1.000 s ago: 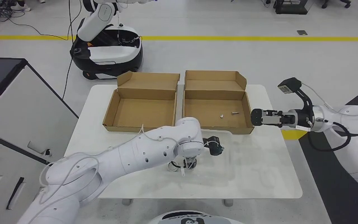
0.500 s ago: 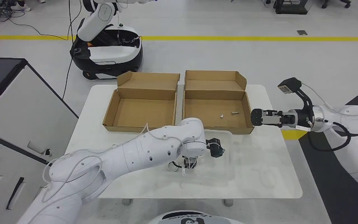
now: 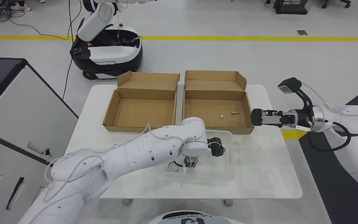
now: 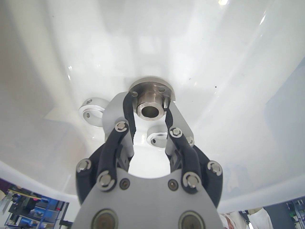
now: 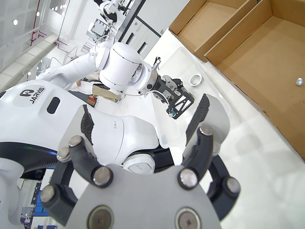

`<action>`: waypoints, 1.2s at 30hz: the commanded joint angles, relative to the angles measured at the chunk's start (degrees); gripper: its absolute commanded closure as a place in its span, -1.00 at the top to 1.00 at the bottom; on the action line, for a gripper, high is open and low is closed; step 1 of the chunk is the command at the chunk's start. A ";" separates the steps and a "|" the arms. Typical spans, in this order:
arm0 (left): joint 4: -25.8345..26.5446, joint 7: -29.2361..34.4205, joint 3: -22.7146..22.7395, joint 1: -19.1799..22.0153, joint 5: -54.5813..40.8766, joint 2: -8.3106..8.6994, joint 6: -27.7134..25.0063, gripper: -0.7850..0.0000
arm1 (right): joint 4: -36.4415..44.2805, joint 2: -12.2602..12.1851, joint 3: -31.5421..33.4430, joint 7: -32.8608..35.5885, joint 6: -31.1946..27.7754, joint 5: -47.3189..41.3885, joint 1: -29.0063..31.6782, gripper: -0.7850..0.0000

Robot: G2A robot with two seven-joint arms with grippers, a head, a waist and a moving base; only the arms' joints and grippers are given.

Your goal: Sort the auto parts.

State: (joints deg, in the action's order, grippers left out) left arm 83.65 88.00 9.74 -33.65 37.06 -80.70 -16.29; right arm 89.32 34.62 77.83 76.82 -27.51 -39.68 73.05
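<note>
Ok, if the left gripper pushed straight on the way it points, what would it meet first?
The flanged bushing: the left gripper's part-open fingers stand around its hub, so it would likely meet the flange, then the tray.

A white table (image 3: 268,168) is carrying a left cardboard box (image 3: 140,112) and a right cardboard box (image 3: 207,106), sitting side by side at its far edge, and a white tray (image 3: 226,133) lying just before them.

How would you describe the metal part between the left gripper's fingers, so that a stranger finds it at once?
A white tray lies on the table before the two cardboard boxes. In it the flanged sleeve stands between the fingers of the left gripper. Unlike the two pale rings beside it, it is a darker tube on a round, drilled flange.
</note>
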 commanded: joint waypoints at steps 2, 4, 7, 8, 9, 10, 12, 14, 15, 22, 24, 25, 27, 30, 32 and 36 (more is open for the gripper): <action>-0.03 0.00 0.00 0.01 -0.14 -0.08 0.01 -0.15 | 0.00 0.00 0.00 0.00 0.00 0.00 0.00 1.00; -0.06 0.00 0.00 0.07 -0.20 -0.10 0.01 -0.14 | 0.00 0.00 0.00 0.00 0.00 0.00 0.00 1.00; -0.21 0.00 0.00 0.22 -0.39 -0.15 0.01 -0.09 | 0.00 0.00 0.00 0.00 0.00 0.00 0.00 1.00; -0.20 0.00 0.00 0.30 -0.42 -0.17 0.01 -0.07 | 0.00 0.00 0.00 0.00 0.00 0.00 0.00 1.00; -0.19 0.00 0.00 0.37 -0.48 -0.19 0.01 -0.07 | 0.00 0.00 0.00 0.00 0.00 0.00 0.00 1.00; -0.15 0.00 0.00 0.47 -0.46 -0.20 0.01 -0.07 | 0.00 0.00 0.00 0.00 0.00 0.00 0.00 1.00; -0.18 0.00 0.00 0.46 -0.39 -0.22 0.01 -0.05 | 0.00 0.00 0.00 0.00 0.00 0.00 0.00 1.00; -0.27 0.00 0.00 0.41 -0.32 -0.26 0.01 -0.02 | 0.00 0.00 0.00 0.00 0.00 0.00 0.00 1.00; -0.37 0.00 0.00 0.33 -0.34 -0.28 0.01 0.00 | 0.00 0.00 0.00 0.00 0.00 0.00 0.00 1.00; -1.04 0.00 0.00 -0.20 -0.22 -0.52 0.00 -0.03 | 0.00 0.00 0.00 0.00 0.00 0.00 0.00 1.00; -1.26 0.00 0.00 -0.31 -0.21 -0.58 0.00 -0.11 | 0.00 0.00 0.00 0.00 0.00 0.00 0.00 1.00; -1.47 0.00 0.00 -0.38 -0.23 -0.61 0.00 -0.33 | 0.00 0.00 0.00 0.00 0.00 0.00 0.00 1.00; -1.71 0.00 0.00 -0.39 -0.21 -0.67 0.00 -0.90 | 0.00 0.00 0.00 0.00 0.00 0.00 0.00 1.00; -1.77 0.00 0.00 -0.39 -0.02 -0.74 0.00 -1.00 | 0.00 0.00 0.00 0.00 0.00 0.00 0.00 1.00; -1.63 0.00 0.00 -0.32 0.07 -0.75 0.00 -1.00 | 0.00 0.00 0.00 0.00 0.00 0.00 0.00 1.00; -1.49 0.00 0.00 -0.20 -0.15 -0.69 0.00 -1.00 | 0.00 0.00 0.00 0.00 0.00 0.00 0.00 1.00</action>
State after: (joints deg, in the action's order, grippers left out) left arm 82.15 88.00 9.74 -33.90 36.98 -81.41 -16.29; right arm 89.32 34.62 77.83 76.82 -27.51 -39.68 73.05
